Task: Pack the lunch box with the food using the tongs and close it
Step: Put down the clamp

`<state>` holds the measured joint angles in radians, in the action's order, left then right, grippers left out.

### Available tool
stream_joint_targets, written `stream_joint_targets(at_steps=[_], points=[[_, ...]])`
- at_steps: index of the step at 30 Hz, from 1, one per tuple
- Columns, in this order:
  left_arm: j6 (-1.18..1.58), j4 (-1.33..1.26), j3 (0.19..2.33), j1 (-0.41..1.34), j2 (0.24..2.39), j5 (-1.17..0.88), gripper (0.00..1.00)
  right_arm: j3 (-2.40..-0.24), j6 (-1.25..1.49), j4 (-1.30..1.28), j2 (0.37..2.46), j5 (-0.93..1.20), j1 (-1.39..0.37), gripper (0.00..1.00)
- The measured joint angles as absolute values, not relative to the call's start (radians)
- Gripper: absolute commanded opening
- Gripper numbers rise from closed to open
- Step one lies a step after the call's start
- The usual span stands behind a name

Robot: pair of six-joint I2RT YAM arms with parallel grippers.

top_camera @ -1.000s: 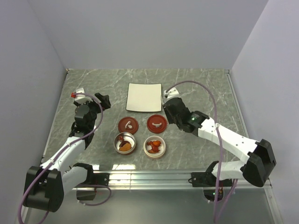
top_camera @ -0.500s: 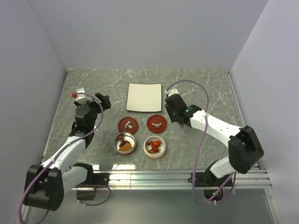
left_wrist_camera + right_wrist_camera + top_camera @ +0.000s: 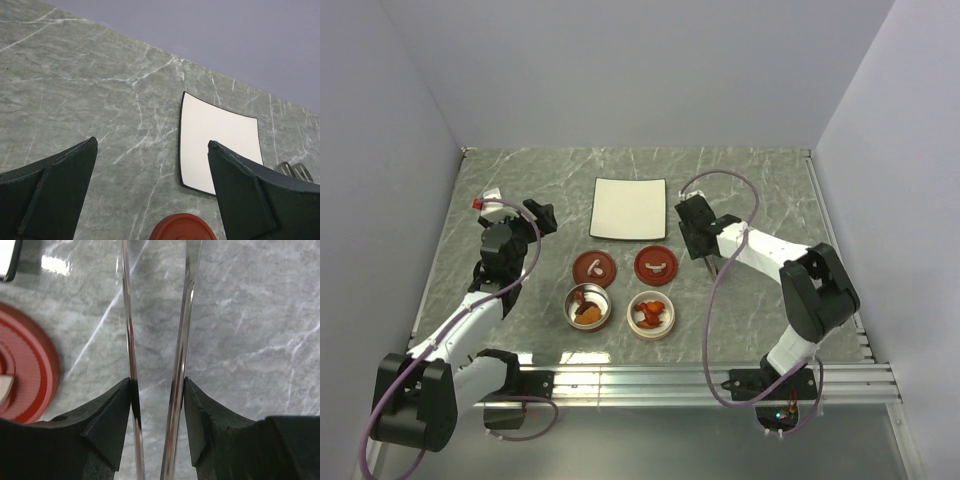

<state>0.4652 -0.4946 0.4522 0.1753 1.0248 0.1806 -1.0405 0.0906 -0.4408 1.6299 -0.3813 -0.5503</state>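
My right hand (image 3: 157, 385) sits just off the right edge of the white plate (image 3: 630, 208), pinching the tongs (image 3: 128, 325): each finger presses against the outside of one slim metal arm, and the two arms run forward side by side with a narrow gap between them, out over the green marble surface (image 3: 760, 190). My left hand (image 3: 152, 145) is well to the left of the plate, fingers spread wide with nothing between them, angled toward the plate. The plate itself is bare. On its near side lie two red lids (image 3: 656, 264), each with a small white handle, and nearer again than the lids stand two round open tins (image 3: 570, 300). The food (image 3: 653, 314) is in those tins, red, orange and brown morsels in each.
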Motion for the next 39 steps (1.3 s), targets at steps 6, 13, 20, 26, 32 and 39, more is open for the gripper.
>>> stream_joint_targets(at_steps=[6,13,20,26,32,39], points=[[0.465,-0.498,0.452,0.175,1.032,0.181,0.99,-1.119,0.081,-0.440,1.722,-0.358,-0.495,0.52],[0.465,-0.504,0.452,0.175,1.058,0.181,1.00,-1.262,0.072,-0.446,1.828,-0.329,-0.431,0.52],[0.465,-0.505,0.452,0.175,1.060,0.183,0.99,-1.422,0.069,-0.481,1.973,-0.327,-0.411,0.53],[0.465,-0.506,0.452,0.175,1.061,0.190,0.99,-1.550,0.069,-0.534,2.082,-0.329,-0.401,0.53],[0.465,-0.508,0.452,0.175,1.065,0.196,0.99,-1.603,0.069,-0.547,2.119,-0.328,-0.381,0.54],[0.465,-0.510,0.452,0.175,1.076,0.200,0.99,-1.612,0.069,-0.543,2.144,-0.318,-0.364,0.58]])
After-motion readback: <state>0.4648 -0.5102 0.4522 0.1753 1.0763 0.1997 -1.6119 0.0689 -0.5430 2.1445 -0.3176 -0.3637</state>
